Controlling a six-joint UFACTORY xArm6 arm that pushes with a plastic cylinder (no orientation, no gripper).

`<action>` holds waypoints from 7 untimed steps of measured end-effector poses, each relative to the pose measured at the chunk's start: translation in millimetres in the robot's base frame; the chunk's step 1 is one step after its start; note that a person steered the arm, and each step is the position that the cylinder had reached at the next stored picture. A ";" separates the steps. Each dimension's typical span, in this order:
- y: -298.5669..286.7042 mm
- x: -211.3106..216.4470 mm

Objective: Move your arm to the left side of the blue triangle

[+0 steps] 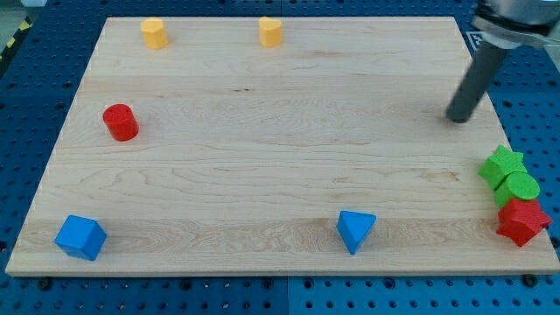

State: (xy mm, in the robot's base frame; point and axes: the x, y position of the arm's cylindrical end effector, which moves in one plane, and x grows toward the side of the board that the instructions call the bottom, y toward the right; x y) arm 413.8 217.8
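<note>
Though well apart: blue triangle [355, 230] lower-left of my tip [457, 119].

Single view, high front angle, whole board [262, 175] framed.

Board [262, 149]: pale wood, light tan, with fine horizontal grain streaks running across it. Surround: deep blue panel [35, 79] dotted with a regular grid of small dark holes; a yellow-and-black striped strip [13, 41] at the view's top-left corner.

My tip [457, 119]: dark grey to black, rod the same shade, slightly glossy.

Blocks, by colour:
- blue triangle [355, 230]: bright mid-blue, one face shaded darker.
- blue cube [80, 237]: same bright blue.
- red cylinder [120, 122]: saturated red.
- red star [523, 221]: same red, darker in its shaded sides.
- green star [502, 165] and green cylinder [520, 188]: vivid leaf green.
- two yellow blocks [154, 32] [270, 31]: warm orange-yellow.
</note>
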 end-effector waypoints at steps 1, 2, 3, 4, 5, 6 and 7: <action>-24.6 0.0; -24.6 0.0; -36.9 10.2; -41.8 11.9; -56.5 11.9; -100.8 11.8; -109.2 12.1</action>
State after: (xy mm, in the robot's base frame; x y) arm 425.9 108.6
